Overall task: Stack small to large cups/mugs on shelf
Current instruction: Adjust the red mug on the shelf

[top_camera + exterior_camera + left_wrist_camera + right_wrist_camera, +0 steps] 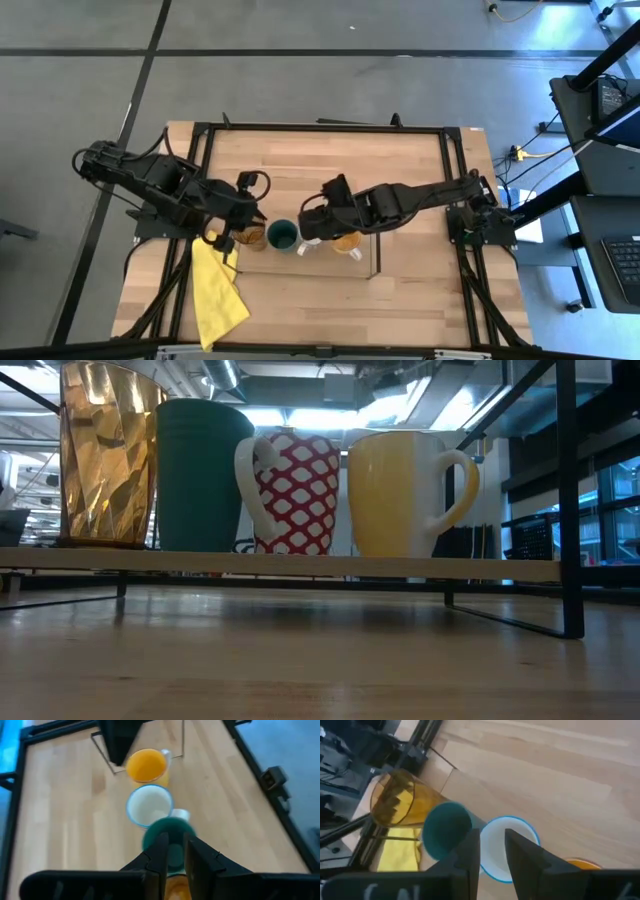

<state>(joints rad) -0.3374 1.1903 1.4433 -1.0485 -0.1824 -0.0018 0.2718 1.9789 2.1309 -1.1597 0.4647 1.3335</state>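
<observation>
Four vessels stand upright in a row on the low wooden shelf [300,563]: an amber tumbler [105,455], a dark green cup [200,475], a white mug with a red pattern [300,495] and an orange-yellow mug [395,495]. My left gripper [240,228] hovers over the tumbler [175,890], fingers a little apart, with the green cup [170,832] just beyond them. My right gripper [312,228] hovers over the white mug [522,827], fingers a little apart, between the green cup [447,830] and the orange mug [582,865]. No finger reaches down to the cups in the low view.
A yellow cloth [218,295] lies on the table by the shelf's left end, toward the near edge. Thin black wire frames [565,510] stand at the shelf's ends. The black table frame [320,128] runs round the wooden top. Bare wood lies near and far of the shelf.
</observation>
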